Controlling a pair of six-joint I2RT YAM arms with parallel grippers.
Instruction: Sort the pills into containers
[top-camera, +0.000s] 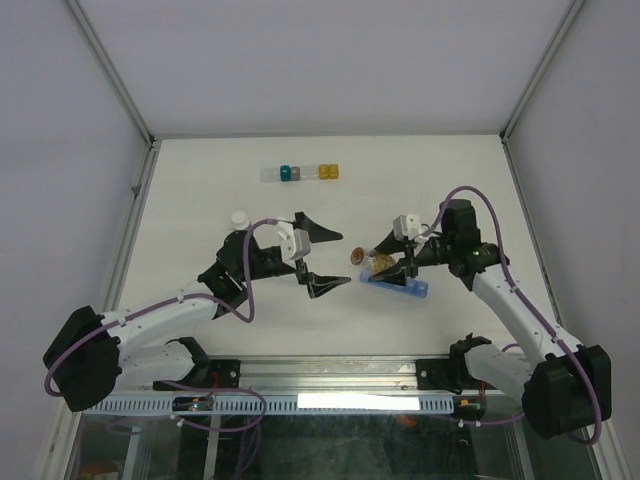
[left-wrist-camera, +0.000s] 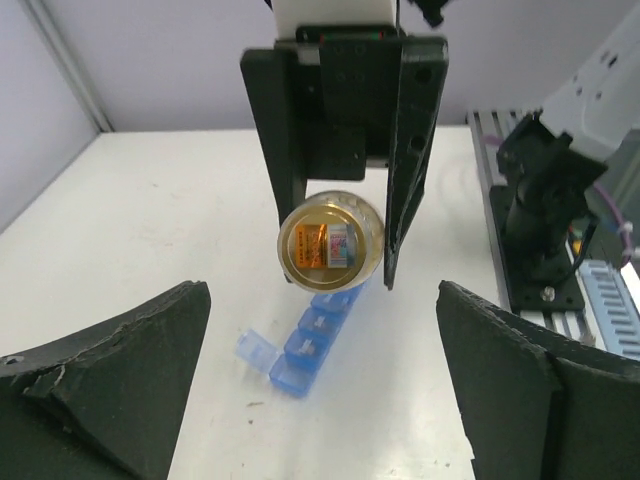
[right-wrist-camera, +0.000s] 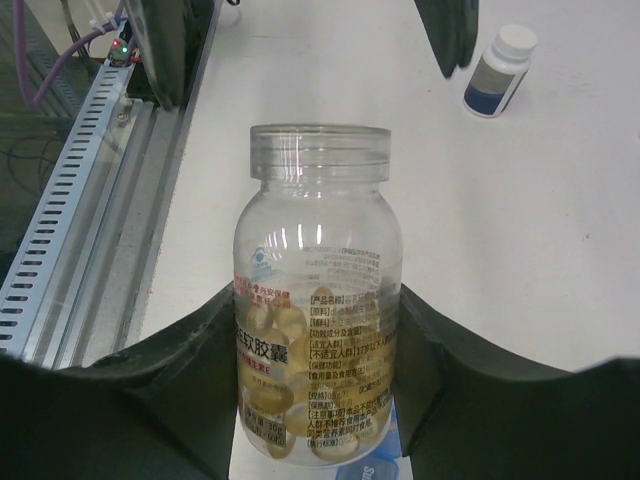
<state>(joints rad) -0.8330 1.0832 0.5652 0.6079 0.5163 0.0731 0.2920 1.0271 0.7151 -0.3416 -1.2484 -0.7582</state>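
Clear capped pill bottle (right-wrist-camera: 318, 280) pinched at body between fingers of right gripper (top-camera: 380, 266), mouth pointing toward left arm. Yellow softgel pills (right-wrist-camera: 300, 400) pooled at gripped end. Blue pill organizer (left-wrist-camera: 300, 355) on table (top-camera: 200, 200) just under bottle, one end lid open. left gripper (top-camera: 344, 259) spread wide, empty, facing bottle mouth, apart from it.

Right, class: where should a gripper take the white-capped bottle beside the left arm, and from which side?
Probably grip the white-capped bottle around its round body, below the cap, coming in level from the side rather than from above. It appears to stand upright and alone on the table, so both flanks look free.
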